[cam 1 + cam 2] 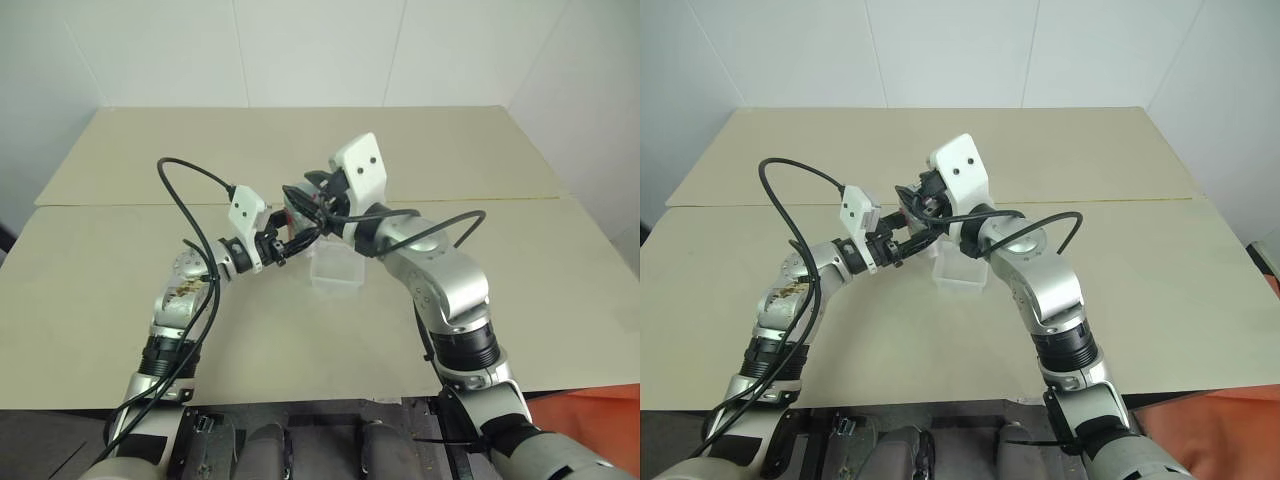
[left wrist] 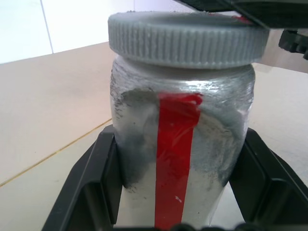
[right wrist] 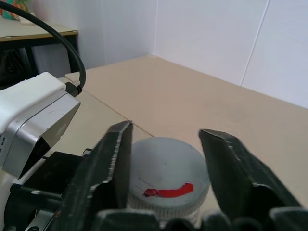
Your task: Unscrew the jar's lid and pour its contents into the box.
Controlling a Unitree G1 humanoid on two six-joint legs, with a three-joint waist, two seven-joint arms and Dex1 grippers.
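My left gripper (image 1: 284, 241) is shut on the jar (image 2: 178, 144), a silvery jar with a red stripe down its side, held upright between the black fingers (image 2: 94, 187). The grey ribbed lid (image 2: 185, 41) sits on top of the jar. My right gripper (image 3: 166, 131) comes in from the side, one finger on either side of the lid (image 3: 166, 178), pressing against its rim. Both grippers meet above the middle of the table. The clear plastic box (image 1: 335, 272) stands on the table just below and to the right of the jar.
The beige table (image 1: 100, 300) is made of two boards with a seam running across behind the grippers. Black cables loop over my left arm (image 1: 190, 190). An orange object (image 1: 590, 420) lies beyond the table's near right corner.
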